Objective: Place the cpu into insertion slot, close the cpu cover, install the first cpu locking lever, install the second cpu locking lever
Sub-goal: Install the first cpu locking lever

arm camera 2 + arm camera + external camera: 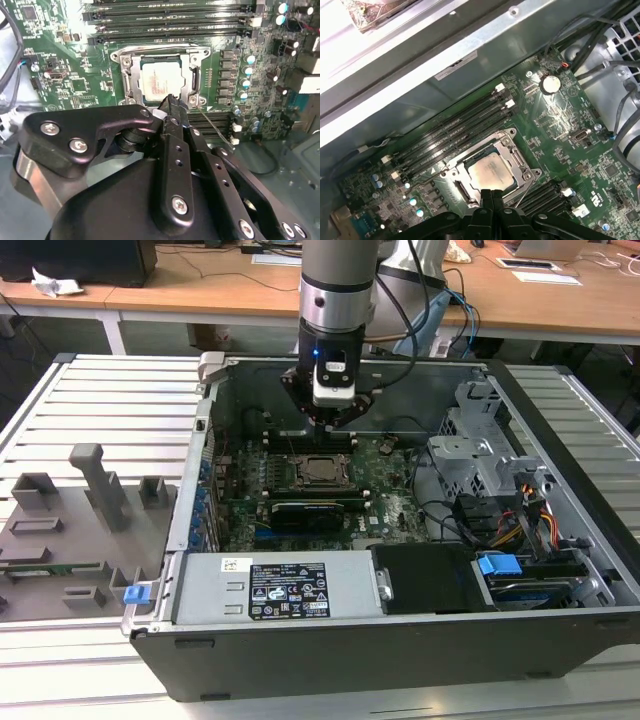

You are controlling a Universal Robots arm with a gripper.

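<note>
Over cpu cover [516,159] edge, the gripper [492,194]; cpu [490,172] just beyond.

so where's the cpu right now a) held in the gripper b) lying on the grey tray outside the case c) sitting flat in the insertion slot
c: in the second wrist view the cpu lies flat inside the cut-out of the cpu cover, with the gripper just off its edge.
</note>
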